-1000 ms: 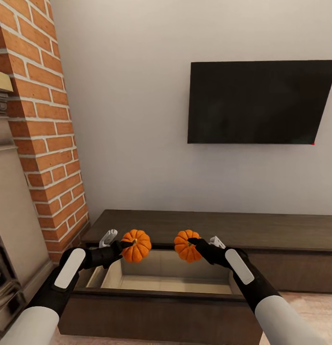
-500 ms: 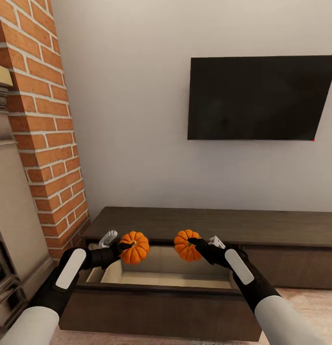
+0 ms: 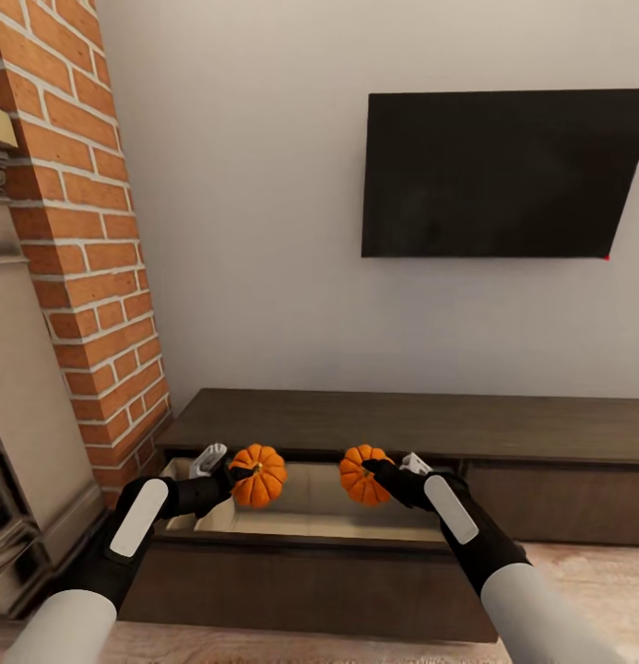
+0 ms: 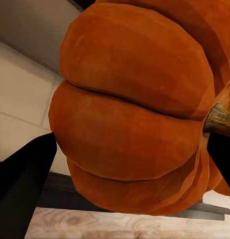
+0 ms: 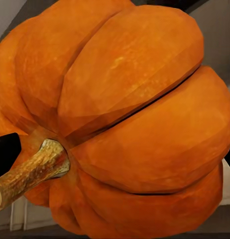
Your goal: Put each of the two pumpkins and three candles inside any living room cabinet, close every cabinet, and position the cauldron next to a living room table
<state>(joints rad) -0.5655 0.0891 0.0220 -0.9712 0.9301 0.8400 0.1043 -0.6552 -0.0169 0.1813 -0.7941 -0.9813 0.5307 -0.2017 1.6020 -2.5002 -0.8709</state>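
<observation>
Head view takes in both arms: the left gripper (image 3: 234,476) clasps one pumpkin (image 3: 259,475), the right gripper (image 3: 379,472) the other pumpkin (image 3: 360,474), above the cabinet's (image 3: 356,426) open drawer (image 3: 301,526). Wrist cameras reveal ribs and a woody stem (image 5: 30,172). Brick column (image 3: 88,249), television (image 3: 499,175) behind.

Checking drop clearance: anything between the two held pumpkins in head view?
No object. Between the left pumpkin and the right pumpkin the head view shows a bare gap, with the open drawer of the cabinet and its pale interior behind and below.
</observation>
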